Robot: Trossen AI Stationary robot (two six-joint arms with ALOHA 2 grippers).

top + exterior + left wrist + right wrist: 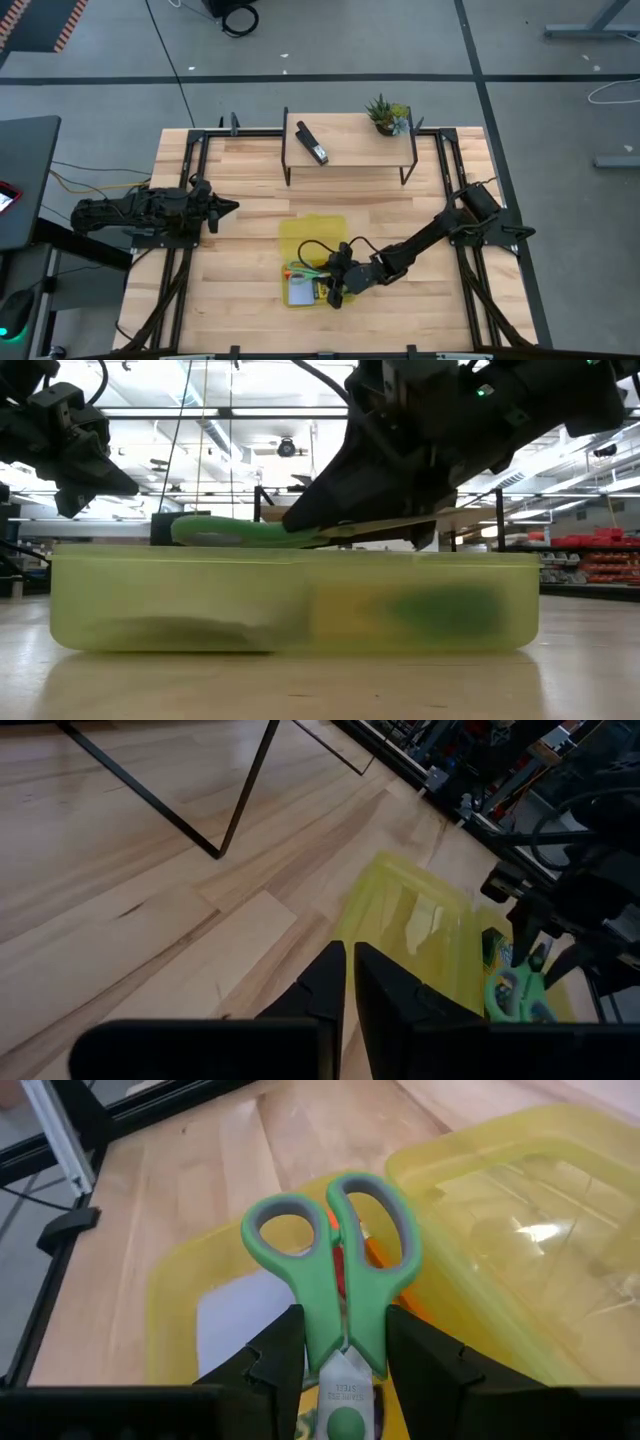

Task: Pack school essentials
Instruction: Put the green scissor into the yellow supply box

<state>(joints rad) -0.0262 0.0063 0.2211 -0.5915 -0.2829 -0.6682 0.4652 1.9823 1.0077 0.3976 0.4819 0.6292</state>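
Right claw clamped on the green-handled scissors near the pivot, handles pointing away from the wrist, held just above the open yellow case on the counter. Blade stamp partly legible: "STEEL"; the line above it unreadable. Notepad lies inside the case under the scissors. Left claw pinched closed, empty, well apart over bare counter.
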